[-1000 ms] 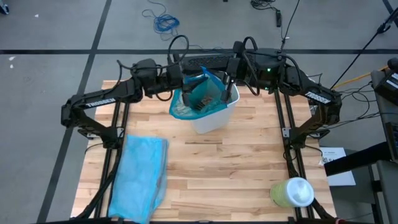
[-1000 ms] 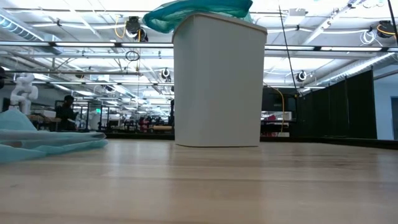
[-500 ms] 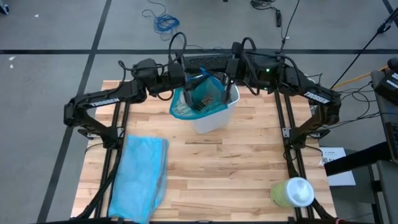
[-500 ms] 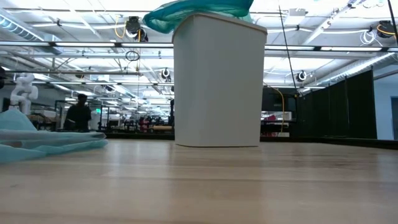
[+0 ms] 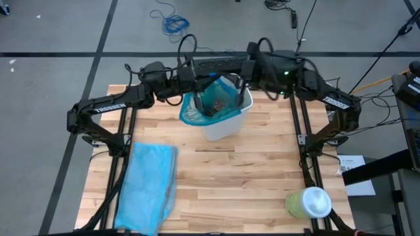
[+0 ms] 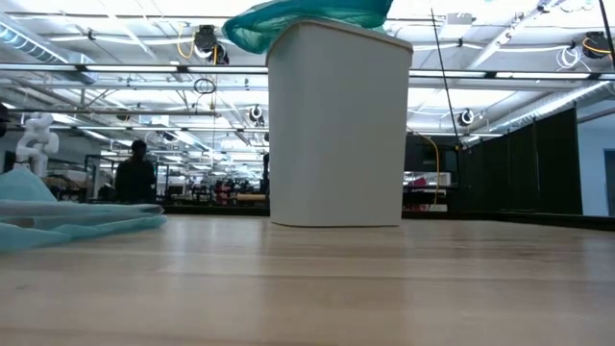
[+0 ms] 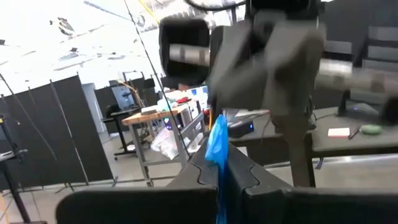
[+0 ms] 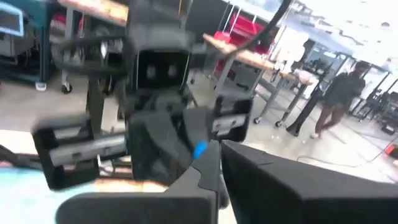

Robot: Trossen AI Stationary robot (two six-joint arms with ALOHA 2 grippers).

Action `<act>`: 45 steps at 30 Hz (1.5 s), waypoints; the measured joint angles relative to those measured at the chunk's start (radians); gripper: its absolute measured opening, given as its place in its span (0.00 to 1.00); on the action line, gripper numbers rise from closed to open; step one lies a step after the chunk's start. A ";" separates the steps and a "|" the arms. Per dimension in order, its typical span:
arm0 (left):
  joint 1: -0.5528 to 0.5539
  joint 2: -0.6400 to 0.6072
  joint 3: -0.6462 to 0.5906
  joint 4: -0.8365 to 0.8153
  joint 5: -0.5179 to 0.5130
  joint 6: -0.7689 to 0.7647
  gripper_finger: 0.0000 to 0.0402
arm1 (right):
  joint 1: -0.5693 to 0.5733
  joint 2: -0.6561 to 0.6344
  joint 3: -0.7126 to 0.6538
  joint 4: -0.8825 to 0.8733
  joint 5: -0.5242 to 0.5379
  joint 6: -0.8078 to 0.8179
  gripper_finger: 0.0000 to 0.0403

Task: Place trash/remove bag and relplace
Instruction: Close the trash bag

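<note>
Your left gripper [image 7: 221, 177] is clamped on a blue loop handle [image 7: 217, 146] of the bag [image 5: 211, 105], at 12 o'clock on the table [image 5: 249, 170]. Your right gripper [image 8: 214, 180] is pinched narrow at the bin [image 5: 226, 121]'s far rim, seemingly on another blue handle, though that view is blurred. Brown trash [image 5: 216, 103] lies inside the liner. The replacement bag [image 5: 147, 187] lies at 8 o'clock.

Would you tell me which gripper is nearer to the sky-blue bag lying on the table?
Left. The left gripper is at the bin's rim, on the same side as the sky-blue bag; the right gripper is farther across.
</note>
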 joint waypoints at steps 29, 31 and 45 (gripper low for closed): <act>-0.009 -0.097 -0.001 -0.103 0.198 -0.045 0.00 | -0.371 0.130 0.020 -0.338 -0.751 -0.206 0.47; -0.009 -0.097 -0.001 -0.104 0.201 -0.046 0.00 | -0.369 0.166 0.019 -0.338 -0.810 -0.209 0.47; -0.009 -0.097 -0.001 -0.159 0.209 -0.023 0.00 | -0.263 0.278 0.019 -0.255 -0.921 -0.207 0.24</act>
